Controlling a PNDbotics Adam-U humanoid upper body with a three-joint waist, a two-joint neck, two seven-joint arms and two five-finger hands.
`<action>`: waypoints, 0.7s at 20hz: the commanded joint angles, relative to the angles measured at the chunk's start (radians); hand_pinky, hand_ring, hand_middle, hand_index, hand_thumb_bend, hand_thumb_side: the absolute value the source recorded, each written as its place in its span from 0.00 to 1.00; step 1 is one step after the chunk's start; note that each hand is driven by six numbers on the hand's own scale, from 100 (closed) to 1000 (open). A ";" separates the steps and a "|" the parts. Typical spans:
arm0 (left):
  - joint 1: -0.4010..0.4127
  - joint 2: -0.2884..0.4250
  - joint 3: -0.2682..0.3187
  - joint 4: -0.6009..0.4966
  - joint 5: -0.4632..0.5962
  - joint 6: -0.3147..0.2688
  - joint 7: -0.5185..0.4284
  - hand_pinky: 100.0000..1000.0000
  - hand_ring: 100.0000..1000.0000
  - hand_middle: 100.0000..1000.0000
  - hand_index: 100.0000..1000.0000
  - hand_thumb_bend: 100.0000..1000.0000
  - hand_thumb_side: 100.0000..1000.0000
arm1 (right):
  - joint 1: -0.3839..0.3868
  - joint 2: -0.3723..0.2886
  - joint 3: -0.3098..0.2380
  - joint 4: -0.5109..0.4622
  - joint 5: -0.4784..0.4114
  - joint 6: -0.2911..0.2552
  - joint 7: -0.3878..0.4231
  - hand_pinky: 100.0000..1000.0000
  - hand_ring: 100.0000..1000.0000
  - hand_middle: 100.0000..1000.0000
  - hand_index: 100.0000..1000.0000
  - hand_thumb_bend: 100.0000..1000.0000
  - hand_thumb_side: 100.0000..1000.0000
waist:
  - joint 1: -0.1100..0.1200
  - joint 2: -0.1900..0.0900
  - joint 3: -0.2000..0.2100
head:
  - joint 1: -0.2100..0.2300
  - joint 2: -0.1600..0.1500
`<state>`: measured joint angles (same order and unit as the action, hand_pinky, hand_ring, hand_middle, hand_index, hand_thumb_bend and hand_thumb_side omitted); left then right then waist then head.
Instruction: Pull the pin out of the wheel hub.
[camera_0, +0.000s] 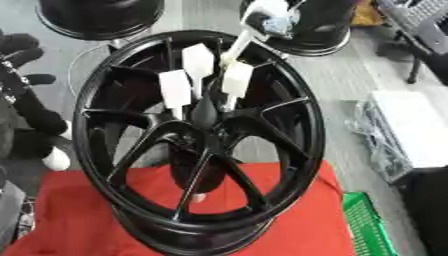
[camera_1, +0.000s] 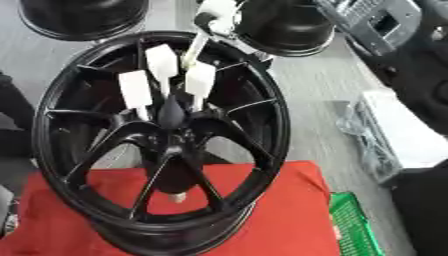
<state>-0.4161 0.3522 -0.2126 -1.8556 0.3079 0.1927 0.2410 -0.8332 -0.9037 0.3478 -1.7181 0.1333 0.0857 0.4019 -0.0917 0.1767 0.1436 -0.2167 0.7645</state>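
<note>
Black alloy wheel hub stands tilted on a red-covered worktop, its spoked face turned up toward the camera. Three white pins sit close together at the hub centre. Each has a flat rectangular head and a thin stem that runs down into the hub. The left pin, middle pin and right pin all have their long axes running up the picture, heads away from the hub and fanning slightly apart. A black tapered centre cone rises between their stems, narrow end up.

A longer white rod slants from beside the right pin up to the right hand above the rim. Whether it joins the pin cannot be told.

The left hand shows only as black rounded shapes at the left edge, well apart from the pins, and it is spread open. It touches none of them.

Two more black wheels lie on the grey floor behind, one at upper left and one at upper right. A green crate sits at the worktop's right edge, and a white box lies on the floor to the right.
</note>
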 joint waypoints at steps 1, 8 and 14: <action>-0.010 0.018 0.005 -0.015 -0.007 0.001 -0.001 0.61 0.80 0.68 0.68 0.06 0.72 | 0.038 -0.091 -0.065 -0.028 -0.029 0.011 -0.052 0.67 0.52 0.29 0.50 0.07 0.13 | 0.004 -0.019 -0.002 | 0.004 0.006; -0.010 0.022 0.011 -0.016 -0.010 0.002 0.003 0.61 0.80 0.68 0.68 0.06 0.72 | 0.253 -0.203 -0.232 -0.070 -0.111 0.044 -0.213 0.66 0.51 0.28 0.49 0.03 0.02 | 0.007 -0.008 -0.012 | 0.027 0.006; -0.007 0.029 0.022 -0.018 -0.014 0.000 0.011 0.61 0.80 0.68 0.68 0.06 0.72 | 0.524 -0.281 -0.408 -0.036 -0.155 0.070 -0.392 0.66 0.50 0.28 0.49 0.03 0.00 | 0.009 0.001 -0.031 | 0.057 0.006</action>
<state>-0.4139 0.3613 -0.2033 -1.8556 0.3020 0.1941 0.2477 -0.3064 -1.1248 -0.0071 -1.7599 -0.0114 0.1506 0.0477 -0.0859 0.1881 0.1139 -0.1679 0.7708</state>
